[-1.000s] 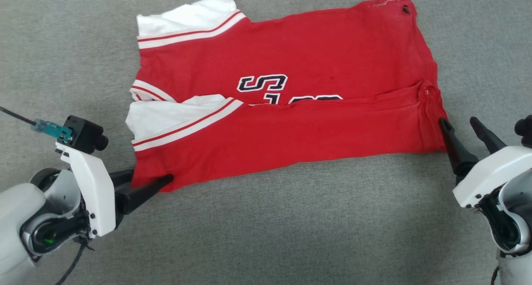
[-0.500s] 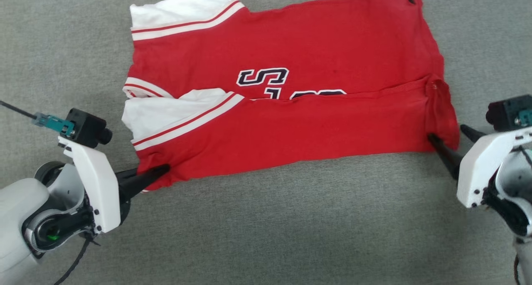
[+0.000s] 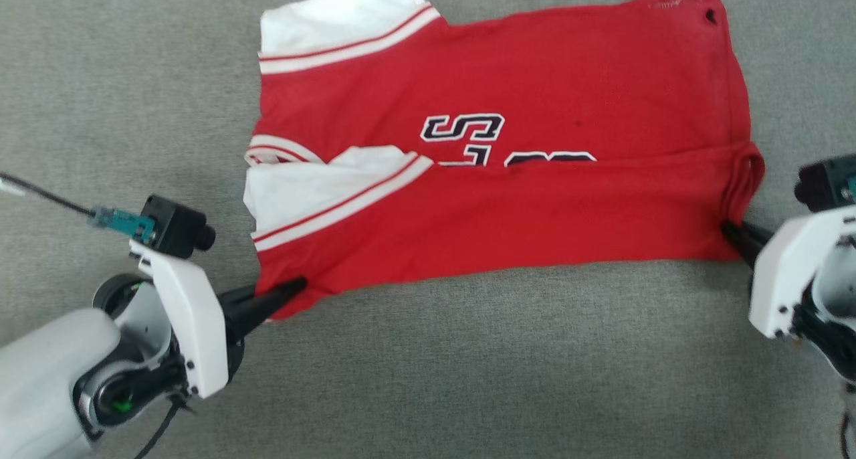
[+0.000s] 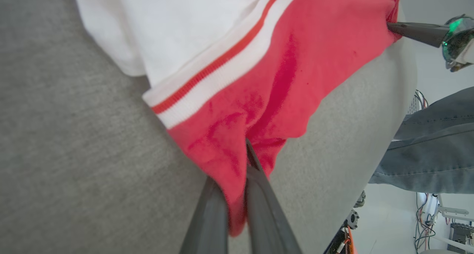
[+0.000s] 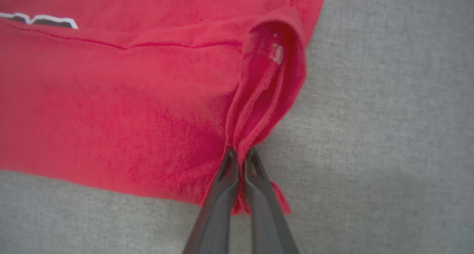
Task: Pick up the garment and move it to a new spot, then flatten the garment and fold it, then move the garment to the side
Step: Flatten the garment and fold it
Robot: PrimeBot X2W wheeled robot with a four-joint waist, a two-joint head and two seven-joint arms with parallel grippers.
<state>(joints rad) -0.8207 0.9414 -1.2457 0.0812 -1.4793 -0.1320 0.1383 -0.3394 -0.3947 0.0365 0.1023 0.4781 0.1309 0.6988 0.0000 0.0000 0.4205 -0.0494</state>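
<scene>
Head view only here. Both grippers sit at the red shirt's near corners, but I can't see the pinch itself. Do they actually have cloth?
Observer: Left wrist view: the left gripper is shut on the garment, and red cloth runs down between its two fingers.
Operator: Right side?
Observer: Right wrist view: the right gripper is shut on a bunched corner. A small flap of cloth pokes out beside its fingers.
Operator: Anything outside my frame?
Observer: Left wrist view shows a person's trouser leg beyond the edge of the grey surface.
</scene>
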